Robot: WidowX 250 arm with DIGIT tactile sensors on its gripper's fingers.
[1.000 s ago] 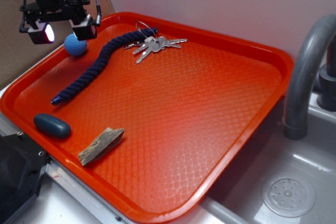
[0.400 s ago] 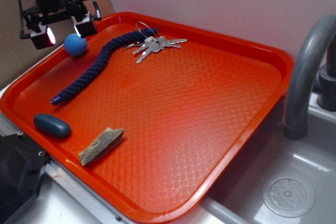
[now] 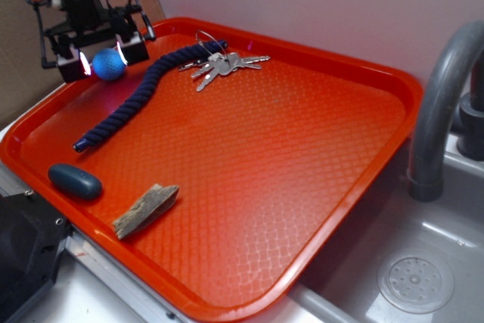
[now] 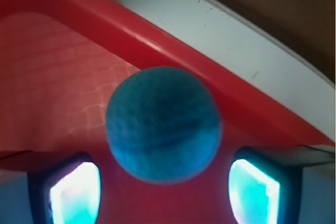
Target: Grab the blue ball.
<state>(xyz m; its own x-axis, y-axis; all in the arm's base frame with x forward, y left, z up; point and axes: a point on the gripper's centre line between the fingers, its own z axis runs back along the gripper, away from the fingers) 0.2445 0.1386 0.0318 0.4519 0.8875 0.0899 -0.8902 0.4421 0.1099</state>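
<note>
Lowered since a second ago: my claw (image 3: 97, 57), which stood above the ball (image 3: 109, 64) and now straddles it, one finger on each side. Ball: unmoved, far left corner of the red tray (image 3: 363, 149), close to the rim, resting on the tray floor. Claw state: spread, not yet pinching; the wrist view shows the ball (image 4: 163, 124) centred between the two lit fingertips (image 4: 76, 192) with a gap on both sides. Placement, as I judge it: the ball sits close to the raised rim, so I came straight down over it, with the fingers set to either side along the rim rather than across it. Rope (image 3: 140, 88): navy, twisted, lying diagonally just beside the ball, its near stretch close to my right-hand finger; unchanged. Keys (image 3: 219, 63): on a ring at the rope's far end; unchanged. Pebble (image 3: 74, 181): dark blue-grey oval, near the front left rim, well apart from the ball; unchanged. Wood scrap (image 3: 145, 209): just beside the pebble, near the front rim; unchanged. Faucet (image 3: 439, 111) and sink (image 3: 416, 277): to the right of the tray, not involved. Stage, by my reckoning: approach done, closing not yet begun. Risk noted: a round ball may roll out toward the rim or against the rope if one finger meets it first, so an even squeeze is called for.
</note>
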